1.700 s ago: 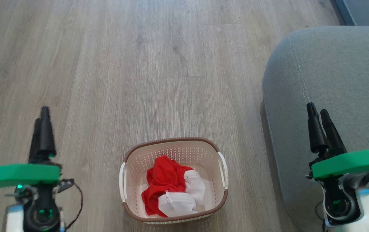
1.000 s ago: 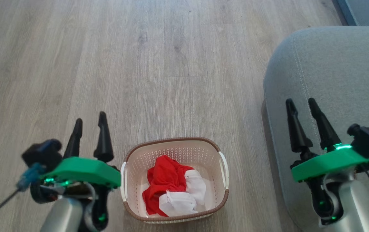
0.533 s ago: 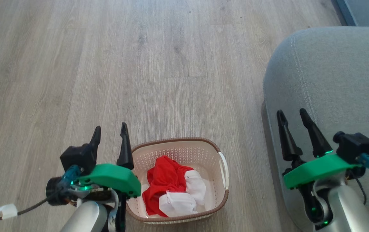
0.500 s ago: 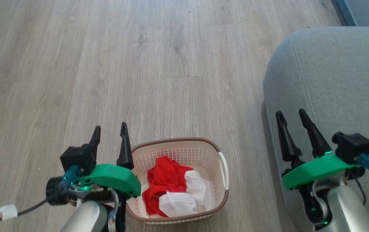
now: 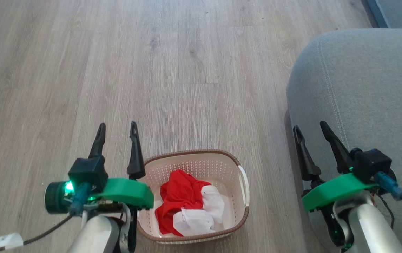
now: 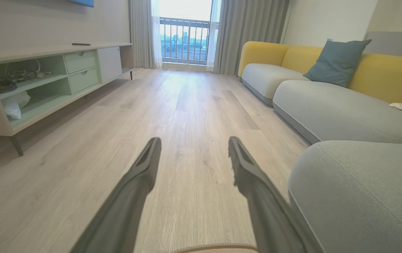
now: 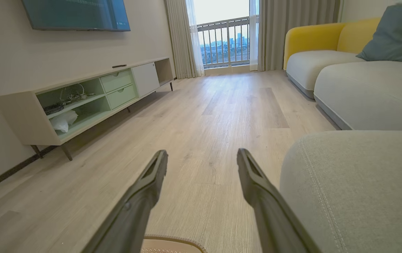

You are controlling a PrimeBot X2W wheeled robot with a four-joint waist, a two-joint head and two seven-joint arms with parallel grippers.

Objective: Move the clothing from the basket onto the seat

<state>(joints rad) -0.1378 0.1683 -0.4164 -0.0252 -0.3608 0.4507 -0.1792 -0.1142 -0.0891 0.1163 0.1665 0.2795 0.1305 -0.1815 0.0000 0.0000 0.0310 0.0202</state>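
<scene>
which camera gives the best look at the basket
The head view: it looks down into nearly the whole basket, showing its open top and perforated walls. The left wrist view catches a sliver of its brown rim at the bottom edge, and so does the right wrist view.

Pale wood-plank floor (image 5: pixel 186 70) runs to a railed balcony window (image 6: pixel 185 38) flanked by grey curtains (image 6: pixel 250 31). A long low cabinet with pale green drawers (image 6: pixel 81 66) stands below a dark wall-mounted screen (image 7: pixel 76 14). A blue-grey pillow (image 6: pixel 337 61) leans on a yellow sofa backrest (image 6: pixel 387 73).
</scene>
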